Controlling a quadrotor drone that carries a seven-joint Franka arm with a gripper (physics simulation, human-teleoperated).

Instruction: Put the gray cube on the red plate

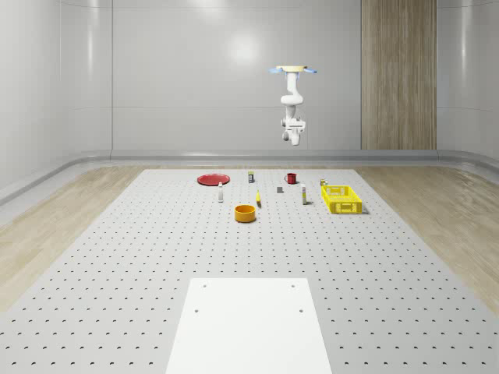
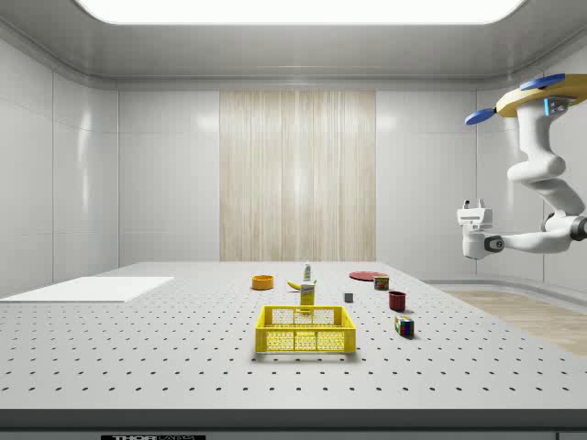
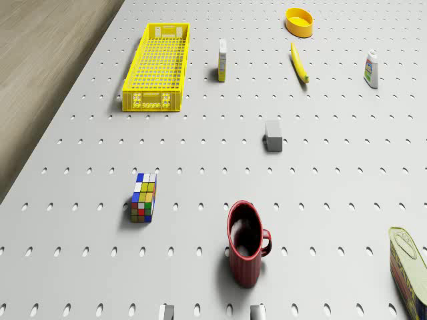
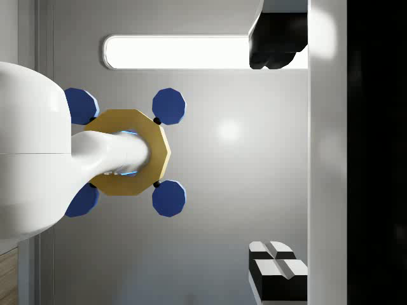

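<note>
The small gray cube sits on the perforated table, between the red mug and the banana. The red plate lies flat at the far end of the table, toward the whole-scene view's left. The drone hovers high above the table's far edge, behind the mug. Its arm hangs folded below it, and the gripper points upward at the drone, open and empty, far above the cube.
A yellow crate, a red mug, a Rubik's cube, an orange bowl, a banana, two small bottles and a can stand on the table. A white panel lies near the front.
</note>
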